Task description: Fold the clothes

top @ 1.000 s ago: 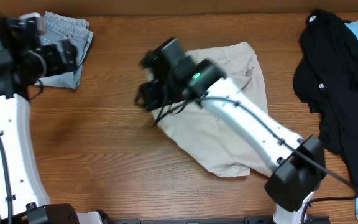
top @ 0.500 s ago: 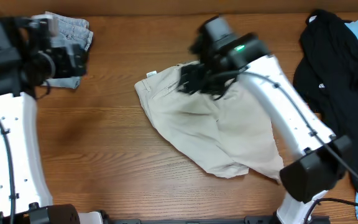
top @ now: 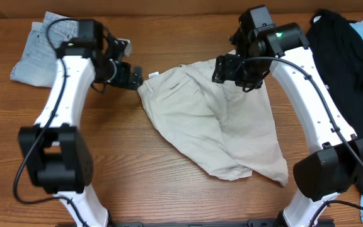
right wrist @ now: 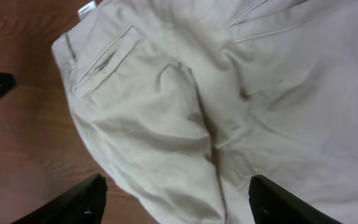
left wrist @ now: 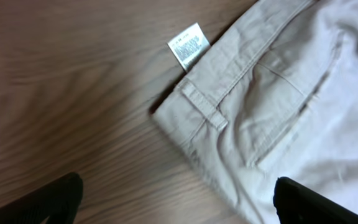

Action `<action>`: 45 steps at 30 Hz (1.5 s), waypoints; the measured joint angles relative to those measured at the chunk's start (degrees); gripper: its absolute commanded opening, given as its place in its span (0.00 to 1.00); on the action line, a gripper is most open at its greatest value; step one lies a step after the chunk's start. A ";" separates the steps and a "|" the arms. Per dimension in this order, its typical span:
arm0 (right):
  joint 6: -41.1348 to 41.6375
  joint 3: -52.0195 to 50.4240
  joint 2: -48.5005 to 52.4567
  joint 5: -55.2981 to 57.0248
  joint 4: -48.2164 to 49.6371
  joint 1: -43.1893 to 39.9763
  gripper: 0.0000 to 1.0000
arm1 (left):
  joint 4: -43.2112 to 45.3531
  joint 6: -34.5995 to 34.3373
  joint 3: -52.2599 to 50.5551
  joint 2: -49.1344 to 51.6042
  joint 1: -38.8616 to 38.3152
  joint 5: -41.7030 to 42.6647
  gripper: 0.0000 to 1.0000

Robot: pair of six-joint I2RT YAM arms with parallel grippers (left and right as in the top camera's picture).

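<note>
Since a second ago the khaki shorts (top: 219,132) have been pulled open leftward. They lie spread and rumpled across the middle of the table (top: 137,183), waistband toward the upper left, leg hems toward the lower right, with no fold made yet by my reading. The left arm has swung off the denim garment (top: 33,60) to the waistband corner. The right arm has drawn back to the shorts' far edge, near the black garment (top: 339,82) but apart from it. With an arm on each side of the cloth, I judge this the set-up for a first fold.

Overhead, the wrists hide the jaws; the wrist views settle it. The left gripper (left wrist: 176,193) is spread wide over the corner and bare wood, holding nothing. The right gripper (right wrist: 176,190) is likewise spread over creased cloth, empty. The left wrist view shows the belt loop (left wrist: 207,109), and shows the white label (left wrist: 188,45) plainly on the wood — a mere speck from overhead. The right wrist shows the welt pocket (right wrist: 101,62).
</note>
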 measured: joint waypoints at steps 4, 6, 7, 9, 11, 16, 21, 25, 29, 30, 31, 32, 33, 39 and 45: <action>-0.13 0.00 0.00 1.05 0.00 -1.07 0.77 | 1.55 -6.73 0.00 4.46 -1.36 0.50 0.98; -0.15 0.00 0.00 1.66 0.17 -1.27 0.77 | 2.03 -11.02 0.00 6.10 -1.38 0.63 0.96; -0.15 0.00 0.00 1.81 0.15 -1.27 0.77 | 2.32 -13.31 0.00 7.08 -1.38 0.74 0.93; -0.15 0.00 0.00 2.01 0.17 -1.29 0.77 | 2.84 -16.17 0.00 8.96 -1.38 1.22 0.91; -0.17 0.00 0.00 2.16 0.20 -1.27 0.77 | 3.28 -18.32 0.00 10.93 -1.36 1.90 0.88; -0.15 0.00 0.00 2.34 0.20 -1.29 0.76 | 4.55 -21.42 0.37 13.16 -1.38 3.56 0.83; -0.13 0.00 0.00 2.43 0.26 -1.29 0.76 | 5.95 -23.30 0.37 13.49 -1.49 4.04 0.55; -0.13 0.00 0.00 2.38 0.22 -1.27 0.73 | 7.52 -25.05 0.37 14.10 -2.05 4.33 0.18; -0.11 0.00 0.00 2.23 0.15 -1.27 0.73 | 9.09 -26.08 0.42 14.21 -2.78 3.96 0.04; -0.13 0.00 0.00 1.95 0.09 -1.27 0.72 | 8.74 -26.25 0.70 14.21 -2.93 3.48 0.04; -0.15 0.00 0.00 1.68 -0.07 -1.27 0.72 | 8.20 -26.29 1.11 14.21 -2.95 3.02 0.04; -0.15 0.00 0.00 1.42 -0.20 -1.29 0.72 | 6.73 -26.29 2.16 14.32 -2.95 2.56 0.04; -0.15 0.00 0.00 1.11 -0.76 -1.27 0.72 | 4.79 -26.25 3.65 14.47 -2.95 2.21 0.04; -0.15 0.02 0.00 -0.76 -2.91 -1.03 0.72 | -12.17 -24.15 26.38 16.37 -2.19 0.92 0.04; -0.50 0.07 0.00 -2.84 -5.57 1.60 0.71 | -19.39 -21.09 54.49 16.02 -1.68 0.46 0.04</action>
